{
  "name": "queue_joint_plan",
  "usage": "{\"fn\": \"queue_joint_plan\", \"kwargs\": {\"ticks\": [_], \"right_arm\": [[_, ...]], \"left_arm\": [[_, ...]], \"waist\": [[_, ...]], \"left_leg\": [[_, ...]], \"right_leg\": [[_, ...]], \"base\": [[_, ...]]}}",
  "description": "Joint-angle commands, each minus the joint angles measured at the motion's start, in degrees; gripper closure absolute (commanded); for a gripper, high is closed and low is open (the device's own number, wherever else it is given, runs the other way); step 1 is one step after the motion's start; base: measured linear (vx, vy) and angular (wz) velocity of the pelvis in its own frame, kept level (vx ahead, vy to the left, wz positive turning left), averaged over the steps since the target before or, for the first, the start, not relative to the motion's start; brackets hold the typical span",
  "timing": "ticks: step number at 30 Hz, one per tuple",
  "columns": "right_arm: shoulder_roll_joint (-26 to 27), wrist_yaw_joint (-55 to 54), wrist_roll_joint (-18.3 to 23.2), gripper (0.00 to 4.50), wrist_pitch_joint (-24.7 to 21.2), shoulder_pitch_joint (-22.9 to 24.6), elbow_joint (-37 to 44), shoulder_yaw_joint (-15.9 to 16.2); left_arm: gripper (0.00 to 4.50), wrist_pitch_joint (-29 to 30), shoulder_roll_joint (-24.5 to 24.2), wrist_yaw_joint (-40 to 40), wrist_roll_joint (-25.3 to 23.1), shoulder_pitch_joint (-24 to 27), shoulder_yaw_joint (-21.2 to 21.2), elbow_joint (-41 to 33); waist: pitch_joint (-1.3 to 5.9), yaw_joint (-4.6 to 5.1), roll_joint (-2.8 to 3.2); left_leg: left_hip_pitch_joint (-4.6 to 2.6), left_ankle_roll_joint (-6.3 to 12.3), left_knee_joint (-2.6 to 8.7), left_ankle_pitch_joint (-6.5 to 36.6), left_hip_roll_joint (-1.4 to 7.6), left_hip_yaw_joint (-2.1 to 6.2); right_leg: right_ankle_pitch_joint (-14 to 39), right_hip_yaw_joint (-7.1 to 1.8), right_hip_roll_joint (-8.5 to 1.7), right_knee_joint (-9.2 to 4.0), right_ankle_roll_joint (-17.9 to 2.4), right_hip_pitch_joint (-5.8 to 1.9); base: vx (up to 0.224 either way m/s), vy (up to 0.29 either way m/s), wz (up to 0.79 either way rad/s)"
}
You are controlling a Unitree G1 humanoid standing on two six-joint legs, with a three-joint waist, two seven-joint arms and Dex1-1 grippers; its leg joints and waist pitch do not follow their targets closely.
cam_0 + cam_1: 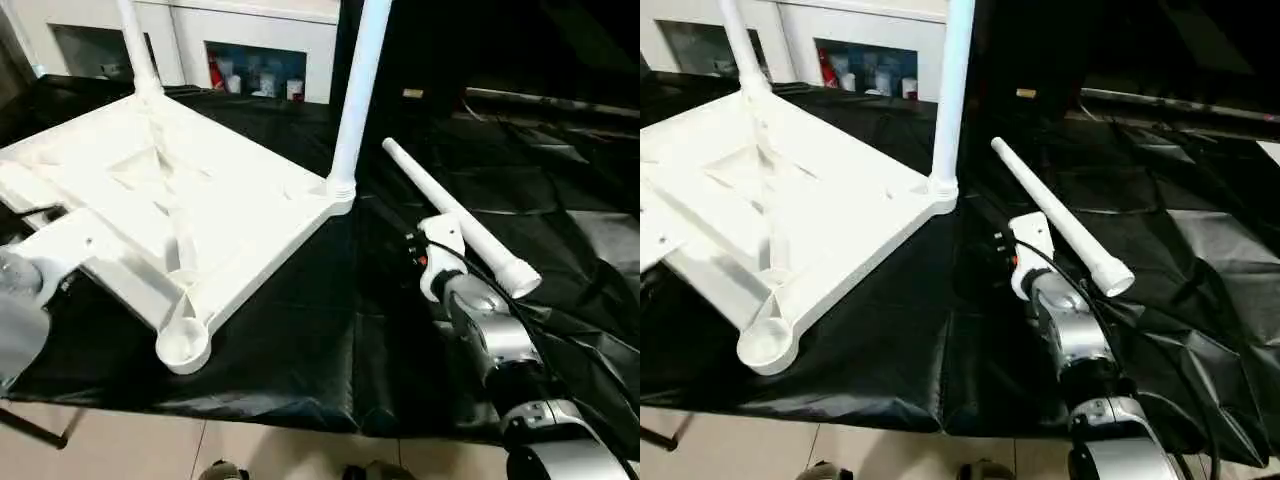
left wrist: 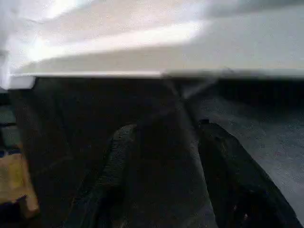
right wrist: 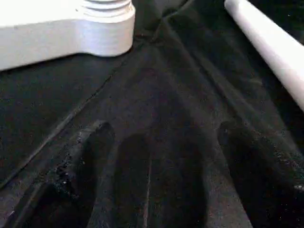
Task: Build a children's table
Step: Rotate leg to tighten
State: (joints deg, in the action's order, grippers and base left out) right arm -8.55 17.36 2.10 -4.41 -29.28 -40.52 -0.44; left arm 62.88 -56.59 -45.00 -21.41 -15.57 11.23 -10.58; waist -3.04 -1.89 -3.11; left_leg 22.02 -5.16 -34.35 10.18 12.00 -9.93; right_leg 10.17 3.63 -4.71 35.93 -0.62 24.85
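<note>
Two white tube legs [image 1: 357,95] already stand upright in corner sockets of the tabletop [image 1: 150,190], which lies upside down on our black-draped desk [image 1: 330,330], toward our left. One leg rises from the far left corner, the other from the corner nearest the middle of the desk. The near corner socket [image 1: 183,343] is empty and sits close to the desk's front edge.

A third loose leg [image 1: 455,215] lies flat on the black cloth to the right of the tabletop, its wider flared end toward us and its thin end pointing away. It rests just beside our right forearm, apart from the tabletop.

Our right pincer [image 3: 156,142] hovers low over the cloth with its two black fingers [image 3: 90,156] spread wide and nothing between them; the loose leg lies off to one side of it, and the tabletop's legged corner lies ahead.

Our left pincer [image 2: 166,152] stands partly open, holding nothing, just below the tabletop's white edge.
</note>
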Motion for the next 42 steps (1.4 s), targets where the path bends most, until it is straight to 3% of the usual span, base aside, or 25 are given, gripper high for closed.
{"fn": "queue_joint_plan", "kwargs": {"ticks": [1, 4, 5, 7, 10, 11, 12, 14, 17, 21, 26, 27, 29, 35, 38, 42], "right_arm": [[-0.78, 0.18, -0.18, 0.59, -0.72, -0.20, 1.57, 0.14], [-1.11, 0.27, -0.06, 0.59, -0.92, -0.28, 1.81, 0.04], [-1.74, 0.21, 0.18, 0.59, -1.39, -0.83, 1.96, -0.47], [-2.66, 0.61, 0.78, 0.59, -2.86, -1.95, 2.12, -1.29], [-3.39, 0.83, 0.87, 0.59, -5.02, -3.00, 1.97, -1.61], [-4.42, 1.98, 1.29, 0.59, -8.09, -4.41, 2.06, -1.81], [-4.73, 2.47, 1.57, 0.59, -8.71, -4.80, 2.15, -1.94], [-6.49, 3.64, 1.62, 0.59, -10.62, -6.74, 2.04, -2.08], [-8.80, 3.59, 1.13, 0.32, -12.32, -9.58, 0.53, -2.41], [-13.08, 4.48, -0.06, 0.06, -15.28, -15.16, -4.00, -2.64], [-16.61, 6.04, -2.06, 0.06, -16.45, -19.90, -10.25, -1.52], [-18.79, 8.68, -3.95, 0.06, -16.81, -23.76, -16.60, 0.45], [-18.99, 9.20, -4.01, 0.06, -16.92, -24.31, -17.50, 0.57], [-20.39, 12.59, -5.58, 0.06, -19.32, -30.79, -27.52, 1.76], [-20.65, 14.44, -5.98, 0.06, -22.20, -33.18, -31.50, 1.80], [-20.75, 17.20, -5.41, 0.06, -24.86, -34.38, -34.22, 0.87]], "left_arm": [[2.32, 1.00, -0.25, -2.49, 1.33, 0.60, 1.07, -2.39], [2.32, 1.23, 0.67, -3.68, 3.31, 0.75, 1.24, -3.90], [2.32, 0.87, 3.86, -5.07, 7.36, 0.47, 0.85, -5.96], [2.32, -2.07, 7.74, -5.97, 10.32, 0.05, 1.33, -6.22], [2.32, -6.35, 9.83, -6.10, 11.53, -0.01, 1.77, -5.37], [2.32, -8.18, 12.66, -6.59, 13.59, -0.13, 1.67, -5.16], [2.32, -8.67, 13.30, -6.59, 13.94, -0.21, 1.81, -5.11], [2.32, -11.36, 16.55, -6.38, 15.91, -0.37, 1.76, -4.32], [2.28, -13.57, 18.98, -5.86, 16.85, -1.03, 2.65, -3.37], [2.28, -18.71, 23.14, -4.39, 17.58, -2.84, 4.19, -0.64], [2.28, -23.68, 27.35, -3.19, 18.76, -3.67, 4.78, 1.94], [2.28, -25.48, 28.68, -2.35, 19.24, -4.26, 4.30, 2.66], [2.28, -25.60, 28.73, -2.22, 19.29, -4.32, 4.21, 2.65], [2.28, -25.16, 25.98, -4.69, 22.25, -4.25, -0.19, 0.02], [2.28, -20.71, 23.50, -8.44, 26.83, -2.85, -3.18, -5.05], [2.28, -15.93, 21.50, -11.07, 32.49, -0.69, -6.63, -10.57]], "waist": [[3.58, 0.17, 1.28], [3.61, 0.11, 1.29], [3.63, 0.17, 1.36], [3.70, -0.02, 1.21], [3.71, -0.07, 0.98], [3.69, -0.08, 0.96], [3.71, -0.09, 0.94], [3.74, 0.06, 0.77], [3.93, 0.03, 0.36], [3.99, 0.29, -0.12], [3.97, 0.18, 0.02], [3.67, 0.37, 0.25], [3.80, 0.51, 0.00], [2.50, 0.57, 0.09], [1.74, 0.72, 0.39], [1.03, 0.24, 0.61]], "left_leg": [[-1.04, -0.41, 4.09, 11.38, 0.52, -0.30], [-0.94, -0.64, 4.11, 11.27, 0.52, -0.23], [-0.92, -0.86, 4.07, 11.15, 0.44, -0.25], [-1.18, -0.84, 3.96, 10.93, 0.49, -0.42], [-0.96, -0.32, 3.88, 11.43, 0.30, -0.47], [-0.84, -0.30, 3.94, 11.65, 0.23, -0.37], [-0.99, -0.42, 3.87, 12.20, 0.31, -0.43], [-0.58, -0.35, 3.84, 11.83, 0.24, -0.34], [-0.62, -0.08, 3.57, 10.68, 0.23, -0.47], [-0.31, 0.63, 3.19, 9.67, 0.09, -0.56], [-0.38, 1.29, 2.96, 9.12, 0.22, -0.67], [-0.14, 1.21, 3.06, 10.20, 0.19, -0.50], [-0.14, 1.44, 2.90, 10.58, 0.14, -0.55], [-0.04, 1.60, 3.18, 12.60, 0.23, -0.41], [-0.12, 1.05, 3.40, 13.52, 0.34, -0.28], [-0.15, 1.98, 3.38, 10.81, 0.44, -0.44]], "right_leg": [[8.86, -2.45, -1.98, -3.83, -11.42, -3.24], [8.48, -2.42, -1.97, -3.71, -11.49, -3.41], [7.99, -2.45, -1.94, -3.62, -11.61, -3.48], [6.57, -2.49, -1.79, -3.52, -12.05, -3.32], [7.52, -2.51, -1.74, -3.70, -11.69, -3.47], [8.84, -2.44, -1.76, -3.82, -11.28, -3.63], [9.47, -2.46, -1.74, -3.94, -11.02, -3.48], [10.05, -2.44, -1.81, -3.89, -10.56, -3.78], [10.31, -2.44, -1.82, -3.94, -9.96, -3.76], [10.82, -2.39, -1.59, -3.95, -9.71, -3.81], [8.21, -2.39, -1.55, -3.78, -11.29, -3.64], [9.25, -2.23, -1.55, -3.87, -11.43, -3.65], [9.16, -2.26, -1.50, -3.85, -11.79, -3.77], [12.65, -2.18, -1.65, -4.21, -11.94, -3.27], [12.69, -2.22, -1.61, -3.97, -12.85, -3.09], [8.41, -2.44, -1.70, -3.50, -15.07, -3.18]], "base": [[0.000, 0.000, 0.00], [0.000, 0.000, 0.00], [0.000, 0.000, 0.00], [0.000, 0.000, 0.00], [0.000, 0.000, 0.00], [0.000, 0.000, 0.00], [0.000, 0.000, 0.00], [0.000, 0.000, 0.00], [0.000, 0.000, 0.00], [0.000, 0.000, 0.00], [0.000, 0.000, 0.00], [0.000, 0.000, 0.00], [0.000, 0.000, 0.00], [0.000, 0.000, 0.00], [0.000, 0.000, 0.00], [0.000, 0.000, 0.00]]}}
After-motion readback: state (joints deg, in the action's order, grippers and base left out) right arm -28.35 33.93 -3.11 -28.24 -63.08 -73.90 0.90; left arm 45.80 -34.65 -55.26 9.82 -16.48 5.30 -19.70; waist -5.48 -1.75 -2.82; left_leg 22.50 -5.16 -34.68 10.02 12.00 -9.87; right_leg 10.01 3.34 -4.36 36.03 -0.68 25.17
